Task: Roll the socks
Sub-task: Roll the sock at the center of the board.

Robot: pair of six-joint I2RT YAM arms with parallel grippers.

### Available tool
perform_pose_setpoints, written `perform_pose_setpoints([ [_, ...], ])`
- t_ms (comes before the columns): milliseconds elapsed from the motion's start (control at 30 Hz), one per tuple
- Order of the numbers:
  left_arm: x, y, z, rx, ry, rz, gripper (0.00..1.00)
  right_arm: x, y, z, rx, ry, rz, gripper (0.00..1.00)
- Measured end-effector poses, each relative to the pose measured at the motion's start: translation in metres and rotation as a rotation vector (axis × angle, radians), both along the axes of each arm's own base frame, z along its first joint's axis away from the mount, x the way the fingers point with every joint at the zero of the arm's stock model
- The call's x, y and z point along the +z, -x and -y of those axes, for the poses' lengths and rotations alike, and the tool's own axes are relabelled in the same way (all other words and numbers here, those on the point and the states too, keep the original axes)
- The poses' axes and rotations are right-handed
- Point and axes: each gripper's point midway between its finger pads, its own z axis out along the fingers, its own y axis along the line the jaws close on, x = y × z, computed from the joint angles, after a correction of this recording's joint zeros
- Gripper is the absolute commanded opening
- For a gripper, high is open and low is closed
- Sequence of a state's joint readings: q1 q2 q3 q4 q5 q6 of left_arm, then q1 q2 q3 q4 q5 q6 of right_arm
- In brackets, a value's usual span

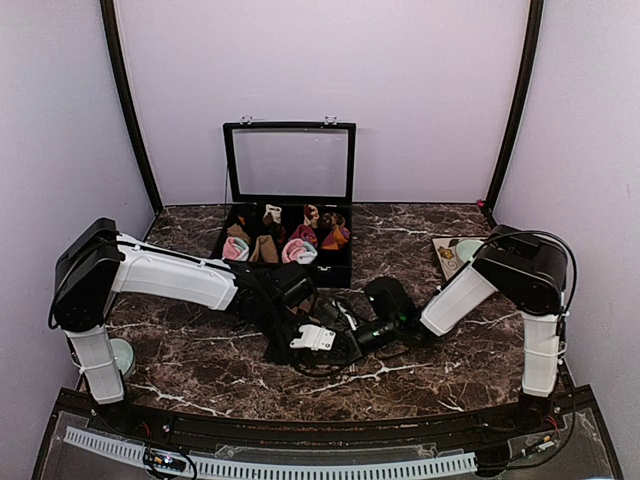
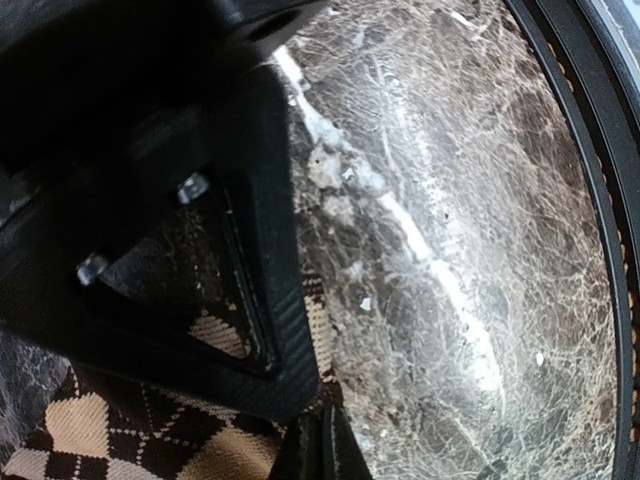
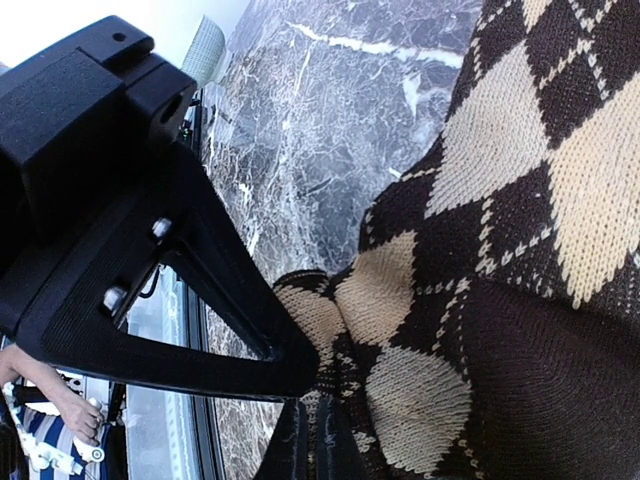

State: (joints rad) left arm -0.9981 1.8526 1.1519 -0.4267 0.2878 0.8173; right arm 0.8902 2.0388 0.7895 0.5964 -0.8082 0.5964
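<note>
The brown-and-beige diamond-pattern sock (image 3: 500, 250) lies rumpled on the marble desk (image 3: 320, 120), at 6 o'clock from the open box (image 1: 337, 272). I cannot tell its long axis. My left end effector (image 2: 320, 445) and right end effector (image 3: 310, 440) each pinch its edge, jaws narrow.

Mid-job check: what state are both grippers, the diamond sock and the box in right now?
diamond sock: lying on the table, pinched by both grippers, bunched at the right one's tips.
left gripper: shut on the diamond sock's edge.
right gripper: shut on the diamond sock.
box: open, lid standing upright.
sock rolls: rolled, sitting in the box's compartments.
</note>
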Motion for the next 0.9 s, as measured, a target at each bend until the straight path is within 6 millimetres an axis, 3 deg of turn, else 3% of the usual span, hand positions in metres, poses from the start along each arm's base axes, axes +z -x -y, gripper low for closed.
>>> perform_pose_setpoints([
  [33,0.0,-0.002,-0.001,0.008,0.001,-0.003,0.0,0.001,0.0,0.0,-0.002,-0.004,0.006,0.0],
  [100,-0.001,-0.003,-0.002,0.02,0.003,-0.026,0.0,0.002,-0.001,0.001,-0.011,-0.009,0.032,0.11],
  [167,-0.002,-0.008,0.001,0.04,0.016,-0.086,0.0,0.001,-0.003,0.006,-0.034,-0.001,0.072,0.34],
  [233,-0.002,-0.014,0.002,0.061,0.027,-0.143,0.0,0.003,-0.004,0.013,-0.056,-0.002,0.106,0.42],
  [300,-0.002,-0.019,0.004,0.082,0.039,-0.207,0.0,0.011,-0.005,0.02,-0.075,-0.014,0.163,0.43],
  [400,-0.003,-0.02,0.003,0.098,0.04,-0.287,0.0,0.009,-0.006,0.033,-0.108,0.009,0.206,0.58],
  [433,-0.004,-0.019,0.004,0.1,0.036,-0.314,0.0,0.009,-0.007,0.037,-0.12,0.009,0.225,0.82],
  [467,-0.004,-0.018,0.004,0.102,0.031,-0.34,0.0,0.011,-0.007,0.04,-0.131,0.006,0.245,0.97],
  [600,-0.004,-0.013,0.005,0.111,0.019,-0.445,0.0,0.023,-0.008,0.055,-0.192,-0.009,0.352,0.99],
  [767,-0.004,0.002,0.002,0.103,-0.007,-0.579,0.0,0.024,-0.004,0.094,-0.321,0.087,0.495,0.99],
  [900,-0.003,0.022,-0.006,0.099,-0.044,-0.703,0.0,0.039,-0.023,0.119,-0.522,0.114,0.535,0.99],
])
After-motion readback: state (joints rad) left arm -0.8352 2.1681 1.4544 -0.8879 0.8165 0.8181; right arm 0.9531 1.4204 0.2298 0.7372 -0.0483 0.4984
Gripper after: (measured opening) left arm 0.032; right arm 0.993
